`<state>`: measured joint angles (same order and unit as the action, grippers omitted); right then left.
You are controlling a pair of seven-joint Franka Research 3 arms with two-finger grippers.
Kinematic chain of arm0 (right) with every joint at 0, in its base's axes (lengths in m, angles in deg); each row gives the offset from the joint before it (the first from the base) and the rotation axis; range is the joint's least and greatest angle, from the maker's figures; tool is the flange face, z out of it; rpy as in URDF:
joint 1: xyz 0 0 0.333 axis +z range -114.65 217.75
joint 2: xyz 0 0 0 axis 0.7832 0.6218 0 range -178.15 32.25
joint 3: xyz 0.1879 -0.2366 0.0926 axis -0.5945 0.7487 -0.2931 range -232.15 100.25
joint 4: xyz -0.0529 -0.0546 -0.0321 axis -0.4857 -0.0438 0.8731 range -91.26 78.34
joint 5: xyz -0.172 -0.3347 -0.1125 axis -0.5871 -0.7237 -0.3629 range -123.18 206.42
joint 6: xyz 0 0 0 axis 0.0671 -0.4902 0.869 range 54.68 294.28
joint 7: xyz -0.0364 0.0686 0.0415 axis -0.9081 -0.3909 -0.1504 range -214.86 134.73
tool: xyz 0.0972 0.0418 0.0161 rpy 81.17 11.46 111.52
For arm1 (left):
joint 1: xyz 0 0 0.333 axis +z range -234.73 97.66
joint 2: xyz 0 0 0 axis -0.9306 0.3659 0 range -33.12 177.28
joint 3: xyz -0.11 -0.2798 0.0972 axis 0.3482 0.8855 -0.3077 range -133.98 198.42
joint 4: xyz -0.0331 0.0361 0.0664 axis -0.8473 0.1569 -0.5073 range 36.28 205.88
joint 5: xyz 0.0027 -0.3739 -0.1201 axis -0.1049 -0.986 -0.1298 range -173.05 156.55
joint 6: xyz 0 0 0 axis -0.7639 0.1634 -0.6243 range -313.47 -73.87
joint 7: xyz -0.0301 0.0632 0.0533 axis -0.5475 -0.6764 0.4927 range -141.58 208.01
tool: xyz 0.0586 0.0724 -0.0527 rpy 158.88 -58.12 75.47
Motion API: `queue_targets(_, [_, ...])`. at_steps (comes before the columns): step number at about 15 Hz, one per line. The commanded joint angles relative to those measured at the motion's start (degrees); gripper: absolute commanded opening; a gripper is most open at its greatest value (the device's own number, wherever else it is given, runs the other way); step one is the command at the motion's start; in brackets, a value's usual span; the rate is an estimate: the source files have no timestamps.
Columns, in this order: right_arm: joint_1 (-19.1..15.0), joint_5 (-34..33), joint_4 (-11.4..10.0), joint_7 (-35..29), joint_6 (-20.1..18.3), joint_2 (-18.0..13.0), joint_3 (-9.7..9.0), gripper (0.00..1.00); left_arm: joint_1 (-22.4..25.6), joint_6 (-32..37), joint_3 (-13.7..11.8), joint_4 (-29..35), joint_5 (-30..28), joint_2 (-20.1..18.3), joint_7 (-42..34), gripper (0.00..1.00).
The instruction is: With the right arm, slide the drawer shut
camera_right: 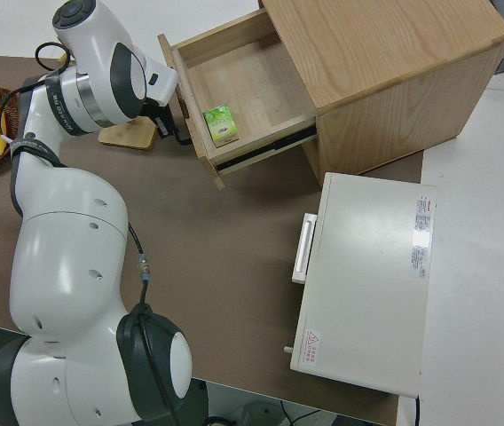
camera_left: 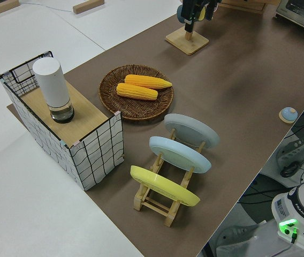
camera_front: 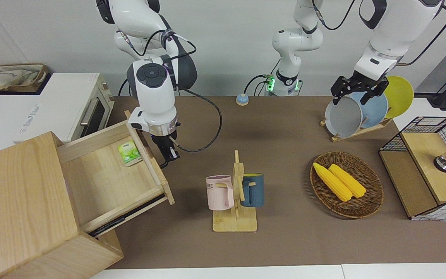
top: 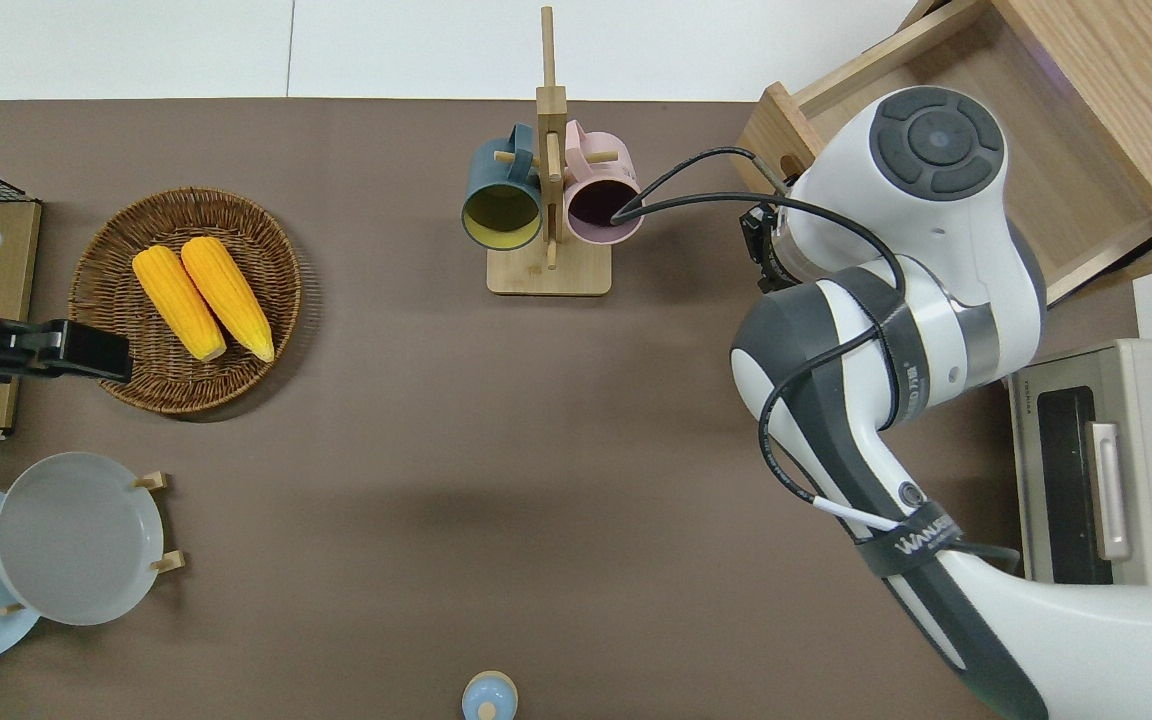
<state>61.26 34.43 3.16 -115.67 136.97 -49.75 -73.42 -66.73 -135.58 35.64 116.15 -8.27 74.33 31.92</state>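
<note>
1. Nearest the robots, a small blue-and-tan knob [camera_front: 242,99] sat on the brown table [camera_front: 285,128], with a white toaster oven [camera_front: 72,106] at the right arm's end.
2. Toward the left arm's end, a wooden rack [camera_front: 356,131] held a grey plate [camera_front: 343,116], a blue plate [camera_front: 374,108] and a yellow plate [camera_front: 401,95]. The left claw [camera_front: 356,91] was parked; its fingers looked spread, though the view made this hard to judge.
3. The right claw [camera_front: 167,152] hung low at the front panel of the drawer [camera_front: 107,178], against the black loop handle [camera_front: 162,153]. Whether its fingers were spread or pinched together could not be told.
4. The drawer stood partly pulled out of the pale wooden cabinet [camera_front: 21,209], its front angled toward the table's middle. A small green packet [camera_front: 129,153] lay inside, close to the front panel.
5. Farther from the robots, a wooden mug stand [camera_front: 235,201] carried a pink mug [camera_front: 220,192] and a dark blue mug [camera_front: 252,190].
6. Toward the left arm's end, a wicker basket [camera_front: 366,205] held two ears of corn [camera_front: 339,181]; beside it stood a wire-mesh shelf box [camera_front: 424,170] with a white cylinder [camera_left: 51,85] on top.
</note>
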Motion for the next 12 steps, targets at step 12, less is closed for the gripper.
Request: queue_targets(12, [-8.0, -5.8, 0.1, 6.3, 7.8, 1.0, -1.14, 0.000, 0.2, 1.1, 0.4, -1.4, 1.0, 0.7, -0.6, 0.99])
